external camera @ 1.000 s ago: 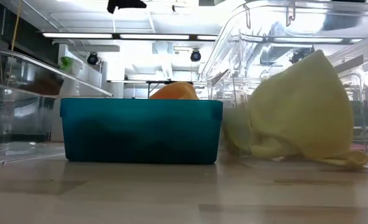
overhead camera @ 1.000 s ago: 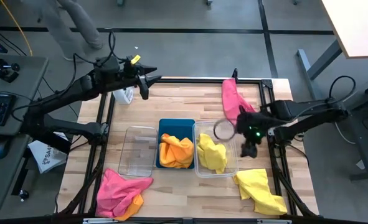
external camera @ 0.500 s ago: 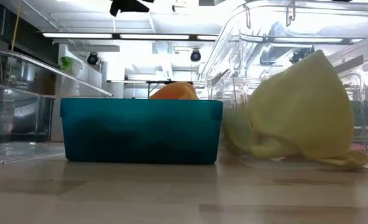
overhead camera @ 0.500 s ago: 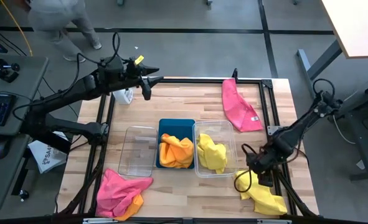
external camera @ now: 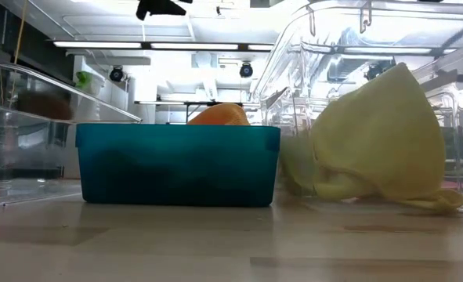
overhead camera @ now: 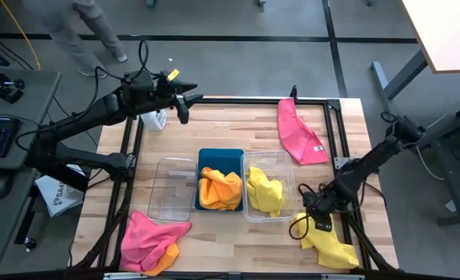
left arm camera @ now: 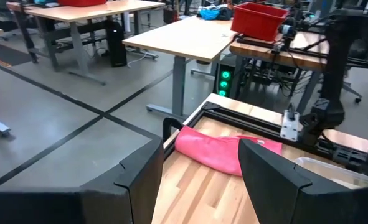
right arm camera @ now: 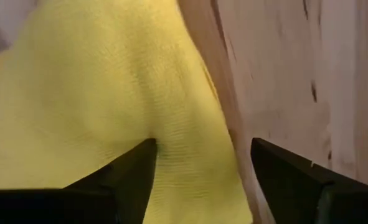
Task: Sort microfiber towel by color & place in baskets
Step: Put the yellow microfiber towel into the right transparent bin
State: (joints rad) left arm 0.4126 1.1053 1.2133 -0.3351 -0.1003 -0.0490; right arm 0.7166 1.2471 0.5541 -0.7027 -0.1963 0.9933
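Crumpled yellow microfiber towel (overhead camera: 327,241) at table's near right corner, just outside right clear plastic basket (overhead camera: 289,167). Right gripper (overhead camera: 317,222) low over towel's edge, fingers (right arm camera: 134,174) spread wide astride yellow cloth. Left gripper (overhead camera: 181,103) idle above far left edge, fingers apart.

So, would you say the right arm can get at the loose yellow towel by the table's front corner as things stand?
Probably yes: the right gripper is open, already down at the yellow towel, with the cloth lying between its fingers and nothing in between.
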